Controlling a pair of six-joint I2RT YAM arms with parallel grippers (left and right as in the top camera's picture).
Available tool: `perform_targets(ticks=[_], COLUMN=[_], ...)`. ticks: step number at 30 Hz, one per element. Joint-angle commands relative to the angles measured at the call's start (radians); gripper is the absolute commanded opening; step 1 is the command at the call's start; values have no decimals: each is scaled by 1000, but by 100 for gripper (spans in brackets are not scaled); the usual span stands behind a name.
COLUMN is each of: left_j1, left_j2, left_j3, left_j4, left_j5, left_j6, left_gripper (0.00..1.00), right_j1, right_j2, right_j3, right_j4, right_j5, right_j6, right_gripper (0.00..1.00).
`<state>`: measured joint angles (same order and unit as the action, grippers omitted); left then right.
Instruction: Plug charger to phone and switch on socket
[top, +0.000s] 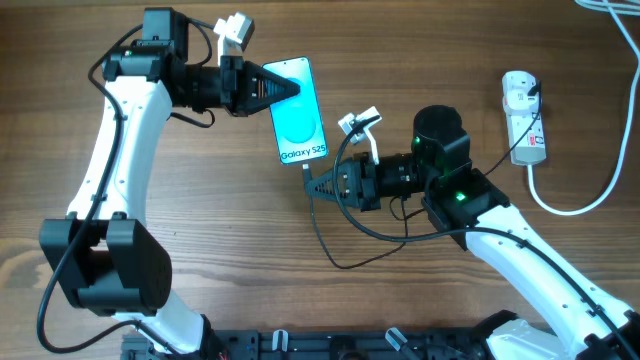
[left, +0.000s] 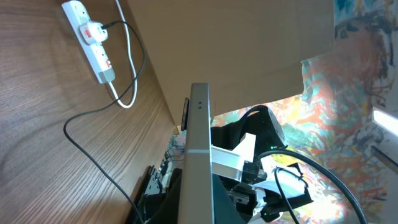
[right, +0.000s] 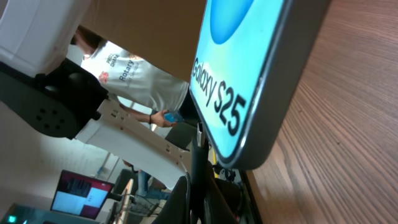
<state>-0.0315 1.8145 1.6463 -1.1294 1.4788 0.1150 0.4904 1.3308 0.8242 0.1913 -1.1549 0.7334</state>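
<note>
The right gripper (top: 313, 187) has its jaws drawn narrow around the plug tip of the charger (top: 338, 265). In the right wrist view the tip stands straight ahead of the jaws, reaching up to the bottom end of the phone (top: 300, 112). Whether it is seated in the port cannot be told. Just beyond the tip, the words "Galaxy S25" show on the lit screen. Behind the right jaws, the thin black cable drops away in a loose curve over the wooden table (top: 250, 290) and passes under the right arm.

The left gripper (top: 282, 88) clamps the phone by its long edge, near the end opposite the lettering. From the left wrist, the phone shows edge-on, a grey strip running straight out from between the jaws. So the phone sits between the two grippers, one at each end.

Well beyond the right gripper, behind its arm, the socket (top: 524, 118) lies flat on the table. A black cable leaves an adapter plugged into it. Its white lead (top: 580, 205) loops out past its near end. The position of the red-marked switch cannot be told.
</note>
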Motion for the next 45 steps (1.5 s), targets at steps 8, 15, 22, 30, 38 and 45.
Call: perform_targets(ticks=[8, 15, 22, 30, 38, 45], left_j1=[3, 1, -6, -6, -6, -6], left_j2=[1, 1, 1, 1, 1, 1], left_j3=[2, 2, 2, 2, 2, 2], left_j4=[-20, -34, -33, -31, -30, -32], left_j5=[32, 32, 23, 24, 59, 77], left_j6=[1, 13, 40, 40, 47, 63], left_gripper=[4, 4, 4, 4, 4, 4], right_j1=[-1, -1, -1, -27, -29, -30], right_j2=[-12, -12, -12, -12, -12, -12], right_j3=[-2, -2, -2, -2, -2, -2], right_j4=[7, 18, 18, 18, 18, 19], right_j5=[30, 32, 31, 28, 32, 48], right_j6=[0, 3, 7, 25, 31, 36], right_gripper=[4, 4, 4, 4, 4, 4])
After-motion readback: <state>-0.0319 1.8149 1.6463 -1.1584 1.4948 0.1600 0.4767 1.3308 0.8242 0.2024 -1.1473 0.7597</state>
